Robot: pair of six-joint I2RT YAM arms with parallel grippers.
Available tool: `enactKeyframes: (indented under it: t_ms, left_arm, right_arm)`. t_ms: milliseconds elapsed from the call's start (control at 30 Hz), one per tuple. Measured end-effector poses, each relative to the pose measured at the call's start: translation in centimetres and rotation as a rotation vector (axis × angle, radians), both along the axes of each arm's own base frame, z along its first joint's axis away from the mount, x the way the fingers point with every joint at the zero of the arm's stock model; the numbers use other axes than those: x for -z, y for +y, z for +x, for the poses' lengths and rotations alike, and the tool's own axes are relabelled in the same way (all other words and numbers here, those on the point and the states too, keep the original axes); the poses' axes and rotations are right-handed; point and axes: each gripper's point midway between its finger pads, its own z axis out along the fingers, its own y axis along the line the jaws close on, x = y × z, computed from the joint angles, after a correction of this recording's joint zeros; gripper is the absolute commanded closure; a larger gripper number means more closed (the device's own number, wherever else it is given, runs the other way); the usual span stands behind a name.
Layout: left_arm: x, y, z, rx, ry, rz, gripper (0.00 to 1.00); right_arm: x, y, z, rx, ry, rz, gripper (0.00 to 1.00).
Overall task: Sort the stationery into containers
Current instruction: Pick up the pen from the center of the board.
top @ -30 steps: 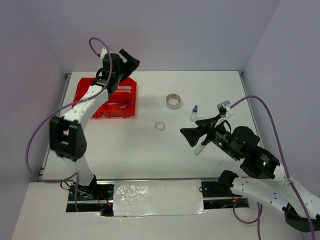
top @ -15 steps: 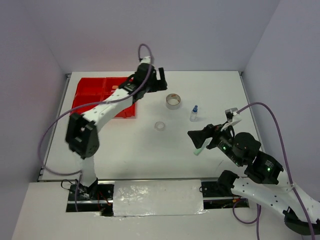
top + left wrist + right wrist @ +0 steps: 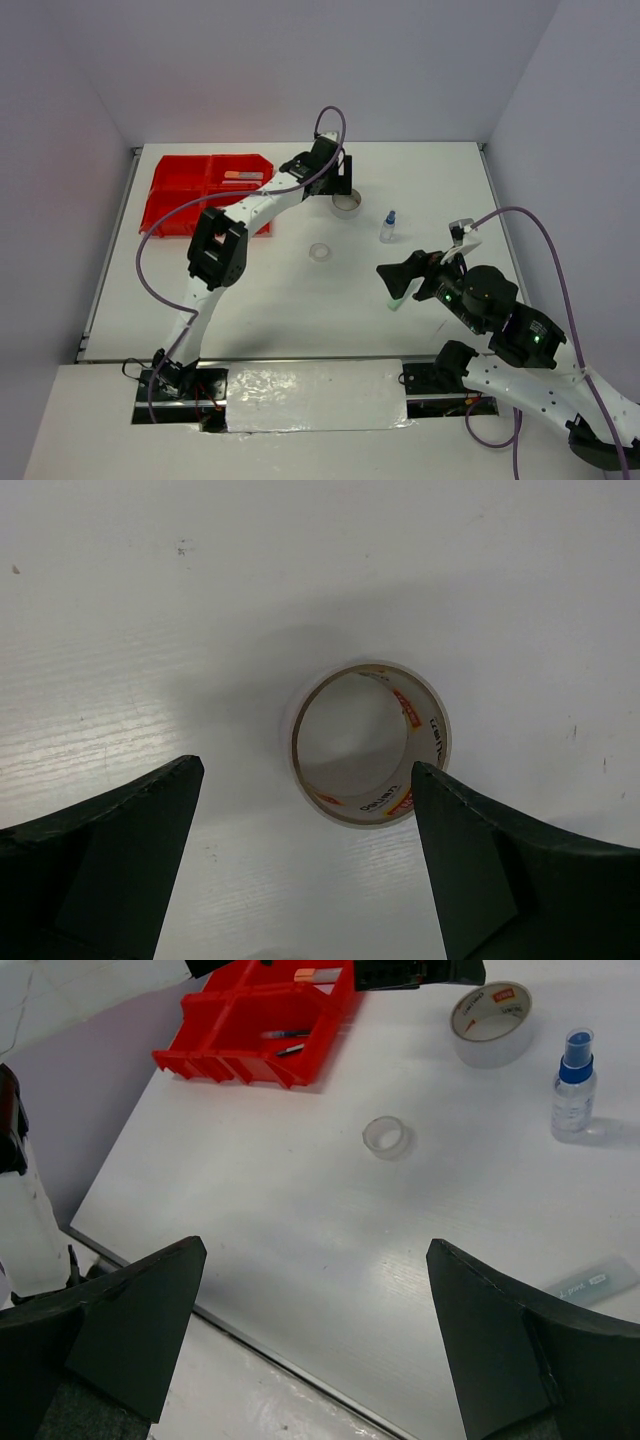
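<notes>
**Entry: left arm lining up on the grey tape roll**

Moved since the earlier frame: the left arm is swinging away from the red tray (image 3: 160,215) and across to the middle of the table (image 3: 250,300). It is now hanging right over the grey tape roll (image 3: 428,730).

- Left gripper (image 3: 305,768): standing wide open and holding nothing. In the wrist view one finger is showing on each side of the roll, and the roll is sitting slightly toward the right finger.
- Right gripper (image 3: 315,1250): also wide open and empty, waiting over the near right part of the table.
- Tape roll: lying flat with its hole facing up, well apart from the tray.
- Other loose pieces: a clear tape ring (image 3: 320,252), a blue-capped bottle (image 3: 387,228) and a pale green marker (image 3: 590,1282) are lying on the table.
- Tray: already holding dark pens (image 3: 285,1035) and an orange-tipped marker (image 3: 318,974).

Handling note: the step in hand is looking like a pick of the roll.

- The gripper is needing a small shift to centre the roll between the fingers.
- A straight descent is keeping both fingers outside the rim.
- A slow, even close is stopping the light roll from skidding sideways.
- The bottle is standing near and is best left undisturbed.
</notes>
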Motion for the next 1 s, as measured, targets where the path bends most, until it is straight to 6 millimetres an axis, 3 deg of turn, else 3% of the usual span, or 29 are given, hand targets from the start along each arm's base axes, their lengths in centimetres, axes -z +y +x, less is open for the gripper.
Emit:
enactKeyframes:
  t_ms: [167, 333, 433, 500, 667, 733, 800, 900, 1000]
  left_arm:
    - [0.5, 0.0, 0.1, 0.002, -0.004, -0.007, 0.04]
    - [1.8, 0.5, -1.5, 0.028, 0.023, 0.013, 0.03]
    - [0.5, 0.7, -2.8, 0.041, 0.013, 0.020, 0.01]
    - [-1.9, 0.8, -4.0, 0.058, -0.030, 0.020, 0.01]
    - [-11.4, 0.4, -10.1, 0.137, -0.192, -0.043, 0.01]
    - [-15.1, -0.7, -13.0, 0.194, -0.269, -0.082, 0.01]
    - [-17.5, -2.0, -15.8, 0.260, -0.324, -0.105, 0.01]
    - [-17.5, -4.7, -20.1, 0.387, -0.348, -0.097, 0.01]
    - [-14.0, -7.5, -23.8, 0.510, -0.302, -0.054, 0.01]
  right_arm:
    - [0.2, -0.1, 0.1, 0.007, -0.002, -0.008, 0.00]
    - [0.8, -0.3, 0.4, 0.026, 0.007, -0.027, 0.00]
    - [1.0, -0.5, 0.6, 0.040, 0.011, -0.033, 0.00]
    - [1.2, -0.8, 0.7, 0.059, 0.016, -0.041, 0.00]
    - [1.0, -2.2, 0.6, 0.106, 0.019, -0.053, 0.00]
    - [0.1, -2.9, 0.3, 0.125, 0.010, -0.042, 0.00]
    - [-1.3, -3.7, 0.0, 0.141, -0.007, -0.020, 0.00]
    - [-4.0, -5.2, -0.7, 0.168, -0.046, 0.029, 0.00]
    - [-6.7, -7.2, -1.4, 0.214, -0.078, 0.074, 0.00]
